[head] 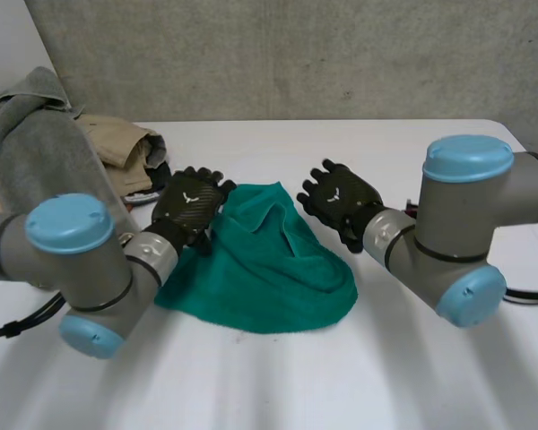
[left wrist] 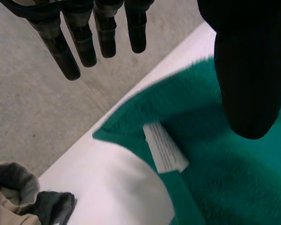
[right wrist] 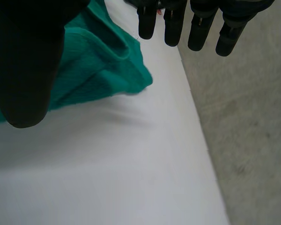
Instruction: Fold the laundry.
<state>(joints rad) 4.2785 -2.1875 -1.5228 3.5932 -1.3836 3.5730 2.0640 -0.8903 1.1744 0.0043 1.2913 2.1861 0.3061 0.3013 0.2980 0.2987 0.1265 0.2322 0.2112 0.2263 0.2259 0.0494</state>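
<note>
Crumpled teal-green terry towel lies bunched at the centre of the frame on the white table, with a white care label showing under the thumb of the left hand. That hand is at the towel's far left corner, fingers straight and spread, holding nothing. The right hand is at the far right edge, equally wide and holding nothing. In the upper left, a grey cloth and a tan garment sit heaped.

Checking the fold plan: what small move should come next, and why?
Probably lower the left hand to pinch the towel corner by the tag; it and the right hand are open, holding nothing, and the towel lies crumpled.
</note>
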